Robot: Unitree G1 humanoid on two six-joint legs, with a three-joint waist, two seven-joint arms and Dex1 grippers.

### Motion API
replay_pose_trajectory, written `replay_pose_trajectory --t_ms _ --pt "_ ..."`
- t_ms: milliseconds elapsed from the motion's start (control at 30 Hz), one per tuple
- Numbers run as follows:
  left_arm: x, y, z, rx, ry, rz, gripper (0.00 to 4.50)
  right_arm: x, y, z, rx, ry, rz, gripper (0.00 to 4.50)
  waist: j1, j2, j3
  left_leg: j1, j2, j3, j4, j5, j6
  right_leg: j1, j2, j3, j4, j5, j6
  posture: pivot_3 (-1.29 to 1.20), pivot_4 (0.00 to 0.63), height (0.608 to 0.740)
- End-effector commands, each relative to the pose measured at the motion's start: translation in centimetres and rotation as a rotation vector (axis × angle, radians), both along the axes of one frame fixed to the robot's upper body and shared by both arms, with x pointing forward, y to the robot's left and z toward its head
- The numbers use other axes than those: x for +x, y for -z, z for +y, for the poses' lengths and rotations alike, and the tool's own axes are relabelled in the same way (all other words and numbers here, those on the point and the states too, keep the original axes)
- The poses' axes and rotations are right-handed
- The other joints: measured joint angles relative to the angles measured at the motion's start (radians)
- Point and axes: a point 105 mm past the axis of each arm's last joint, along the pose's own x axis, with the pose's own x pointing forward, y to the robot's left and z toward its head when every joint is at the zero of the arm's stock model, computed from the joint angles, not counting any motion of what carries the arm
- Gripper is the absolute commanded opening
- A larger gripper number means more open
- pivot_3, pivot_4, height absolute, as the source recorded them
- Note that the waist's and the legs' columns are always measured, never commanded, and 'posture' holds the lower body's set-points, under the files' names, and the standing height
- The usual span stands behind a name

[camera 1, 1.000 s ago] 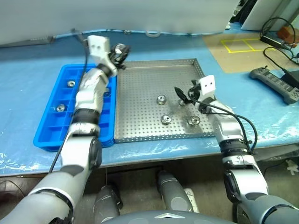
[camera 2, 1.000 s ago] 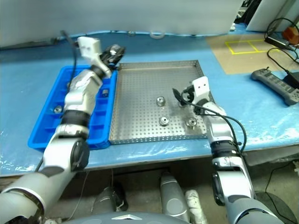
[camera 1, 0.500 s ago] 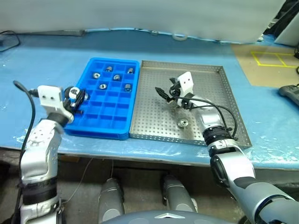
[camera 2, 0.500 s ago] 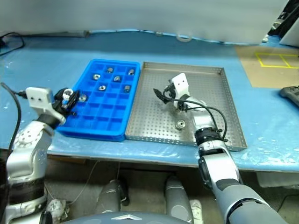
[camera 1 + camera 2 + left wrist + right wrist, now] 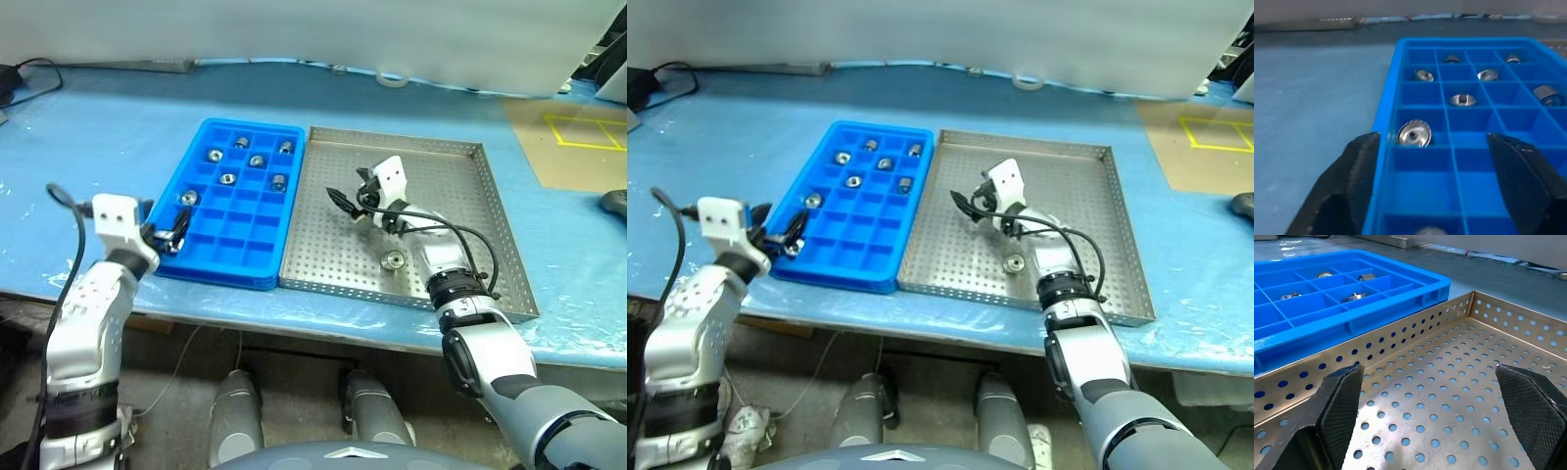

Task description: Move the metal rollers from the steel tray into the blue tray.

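Rollers lie in two places. Eight of them sit in the blue tray (image 5: 257,257), each in its own compartment: two in each of the three far rows, and two more in the outer column, closer to the near end. One more roller (image 5: 394,259) lies flat on the perforated floor of the steel tray (image 5: 495,211), towards its near rim. Something small and shiny seems to lie just under the right hand too, but I cannot tell if it is another roller.

Both trays stand side by side on a table (image 5: 118,117) covered with blue sheet, long edges touching or almost touching, the blue tray on the robot's left.

Left gripper (image 5: 172,235) hovers at the near left corner of the blue tray. Its fingers (image 5: 1359,161) stand well apart and nothing is between them; in the left wrist view they frame a roller in the outer column, which rests in its compartment and is not touched.

Right gripper (image 5: 350,202) is over the middle of the steel tray, pointing towards the blue tray. Its fingers (image 5: 1344,396) are spread wide and hold nothing; between them the right wrist view shows bare perforated floor and the tray wall.
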Motion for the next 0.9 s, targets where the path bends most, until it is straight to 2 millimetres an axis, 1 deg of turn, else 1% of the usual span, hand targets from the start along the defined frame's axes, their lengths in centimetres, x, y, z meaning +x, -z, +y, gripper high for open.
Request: replay_pose_trajectory --t_ms 33,133,167,233,267,300,333,400,433,500,567,633,733,800,900 --pt "2.3 -3.1 -3.6 -0.015 0.210 -0.101 3.66 0.1 -2.2 -1.7 0.029 0.049 -0.074 4.50 0.003 0.000 0.000 0.000 0.000 0.000 0.000 0.000 0.000 0.000 0.000 0.000 0.000 0.000 0.000 -0.39 0.150 0.740" --pt "4.2 -4.4 -7.7 0.004 0.421 -0.146 3.66 0.1 -3.0 -3.8 0.039 0.115 -0.094 4.50 0.001 0.000 0.000 -0.001 -0.001 0.001 0.001 0.000 0.001 0.000 -0.001 0.001 -0.001 0.000 0.000 -0.47 0.150 0.740" --pt "4.9 -4.9 -9.4 0.001 0.492 -0.162 3.66 0.0 -3.3 -4.8 0.061 0.146 -0.100 4.50 0.001 0.000 0.000 -0.001 -0.002 0.002 0.001 0.000 0.001 0.000 -0.001 0.002 -0.001 0.000 0.000 -0.47 0.150 0.740" --pt "6.5 -6.0 -13.5 -0.025 0.639 -0.186 3.66 -0.4 -3.9 -7.1 0.080 0.214 -0.116 4.50 0.004 0.000 0.000 -0.001 -0.003 0.003 0.001 -0.001 0.002 0.001 -0.002 0.003 -0.002 0.000 0.000 -0.54 0.150 0.740" --pt "7.1 -6.2 -15.2 -0.026 0.698 -0.184 3.66 -0.7 -4.1 -8.0 0.081 0.240 -0.122 4.50 0.002 0.000 0.000 -0.001 -0.003 0.003 0.002 -0.001 0.003 0.001 -0.002 0.003 -0.002 0.000 0.000 -0.58 0.150 0.740" --pt "7.4 -5.9 -17.2 -0.013 0.767 -0.162 3.66 -1.1 -4.3 -9.0 0.081 0.269 -0.129 4.50 -0.002 0.000 0.000 -0.001 -0.003 0.004 0.002 -0.001 0.003 0.001 -0.002 0.004 -0.003 0.000 0.000 -0.58 0.150 0.740" --pt "7.6 -5.3 -18.9 0.010 0.832 -0.137 3.66 -1.5 -4.5 -9.8 0.083 0.297 -0.134 4.50 -0.007 0.000 0.000 -0.001 -0.004 0.004 0.002 -0.002 0.004 0.001 -0.003 0.005 -0.003 0.000 0.000 -0.63 0.150 0.740" --pt "7.7 -3.4 -22.2 0.076 0.944 -0.053 3.66 -2.5 -4.9 -11.9 0.074 0.362 -0.147 4.50 -0.026 0.000 -0.001 -0.001 -0.005 0.005 0.003 -0.003 0.005 0.001 -0.003 0.006 -0.004 0.000 0.000 -0.66 0.150 0.740" --pt "7.7 -2.8 -23.3 0.099 0.966 -0.030 3.66 -2.9 -5.0 -12.7 0.065 0.390 -0.152 4.50 -0.030 0.000 -0.001 0.000 -0.005 0.005 0.002 -0.003 0.006 0.002 -0.003 0.006 -0.005 0.000 0.000 -0.70 0.150 0.740" --pt "7.6 -1.6 -25.5 0.153 0.996 0.019 3.66 -4.0 -5.3 -14.3 0.057 0.447 -0.164 4.50 -0.057 0.000 -0.001 0.000 -0.005 0.006 0.002 -0.004 0.007 0.001 -0.003 0.006 -0.005 0.000 0.001 -0.74 0.150 0.740" --pt "7.3 -0.6 -26.9 0.193 1.024 0.062 3.66 -5.0 -5.5 -15.5 0.053 0.490 -0.170 4.50 -0.086 0.000 -0.001 -0.001 -0.005 0.006 0.002 -0.004 0.007 0.001 -0.003 0.006 -0.005 -0.001 0.002 -0.76 0.150 0.740" --pt "7.2 0.2 -27.4 0.209 1.019 0.087 3.66 -5.8 -5.4 -16.1 0.047 0.518 -0.169 4.50 -0.119 0.000 -0.001 -0.001 -0.004 0.005 0.002 -0.004 0.008 0.001 -0.003 0.006 -0.005 -0.001 0.002 -0.81 0.150 0.740" --pt "7.6 1.6 -27.3 0.269 0.953 0.116 3.66 -6.9 -5.1 -16.9 0.037 0.554 -0.161 4.50 -0.175 0.000 -0.001 0.000 -0.004 0.004 0.005 -0.005 0.008 0.002 -0.003 0.005 -0.004 -0.002 0.003 -0.84 0.150 0.740" --pt "7.9 2.3 -26.9 0.302 0.920 0.133 3.66 -7.3 -5.1 -17.2 0.035 0.568 -0.157 4.50 -0.211 0.000 -0.001 0.000 -0.005 0.003 0.006 -0.005 0.009 0.003 -0.004 0.004 -0.004 -0.002 0.003 -0.84 0.150 0.740" --pt "8.4 3.8 -26.0 0.399 0.839 0.159 3.66 -7.4 -5.3 -17.4 0.034 0.575 -0.156 4.50 -0.252 0.000 -0.001 -0.001 -0.010 0.001 0.009 -0.006 0.011 0.004 -0.006 0.005 -0.005 -0.006 0.010 -0.81 0.150 0.740"
